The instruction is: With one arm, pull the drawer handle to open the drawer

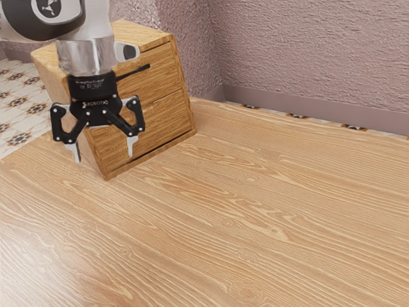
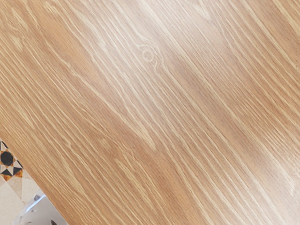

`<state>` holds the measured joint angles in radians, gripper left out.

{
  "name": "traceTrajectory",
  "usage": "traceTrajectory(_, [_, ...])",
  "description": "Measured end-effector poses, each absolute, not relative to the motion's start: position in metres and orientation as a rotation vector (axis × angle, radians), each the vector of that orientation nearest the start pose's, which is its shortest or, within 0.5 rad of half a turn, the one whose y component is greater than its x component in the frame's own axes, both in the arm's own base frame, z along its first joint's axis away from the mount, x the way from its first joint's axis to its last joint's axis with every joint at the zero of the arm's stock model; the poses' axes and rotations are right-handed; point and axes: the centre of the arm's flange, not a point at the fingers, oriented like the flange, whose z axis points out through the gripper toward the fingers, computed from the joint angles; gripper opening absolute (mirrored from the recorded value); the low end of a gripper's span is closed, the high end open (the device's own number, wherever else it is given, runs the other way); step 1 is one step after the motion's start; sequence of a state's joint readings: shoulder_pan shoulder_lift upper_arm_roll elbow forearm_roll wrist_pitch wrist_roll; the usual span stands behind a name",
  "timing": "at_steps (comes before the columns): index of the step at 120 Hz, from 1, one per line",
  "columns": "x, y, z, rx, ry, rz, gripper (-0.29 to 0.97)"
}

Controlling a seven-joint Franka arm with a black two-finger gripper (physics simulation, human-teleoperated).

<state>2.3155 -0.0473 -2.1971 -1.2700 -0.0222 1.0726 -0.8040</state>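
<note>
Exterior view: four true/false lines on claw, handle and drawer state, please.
1. The claw is open. True.
2. The claw grips the drawer handle. False: the handle is free, and the claw hangs in front of the cabinet, holding nothing.
3. The cabinet stands on the wooden table, at the exterior view's left. True.
4. The top drawer is pulled far out. False: its front looks flush with the cabinet.
</note>
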Motion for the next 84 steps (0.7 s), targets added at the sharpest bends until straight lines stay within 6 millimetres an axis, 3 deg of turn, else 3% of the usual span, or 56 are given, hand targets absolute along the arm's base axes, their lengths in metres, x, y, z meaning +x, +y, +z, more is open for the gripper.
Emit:
traceTrajectory(26, [0.510, 0.021, 0.718, -2.617, -1.626, 0.145, 0.66])
traceTrajectory(38, [0.491, 0.022, 0.797, -2.595, -1.799, -0.155, 0.66])
traceTrajectory(46, [0.495, 0.033, 0.815, -2.486, -1.936, -0.325, 0.66])
traceTrajectory(53, [0.502, 0.070, 0.814, -2.315, -2.102, -0.418, 0.66])
traceTrajectory(67, [0.479, 0.205, 0.807, -1.826, -2.495, -0.536, 0.65])
traceTrajectory(74, [0.465, 0.257, 0.807, -1.578, -2.619, -0.641, 0.65])
traceTrajectory(84, [0.501, 0.291, 0.777, -1.255, -2.696, -0.767, 0.64])
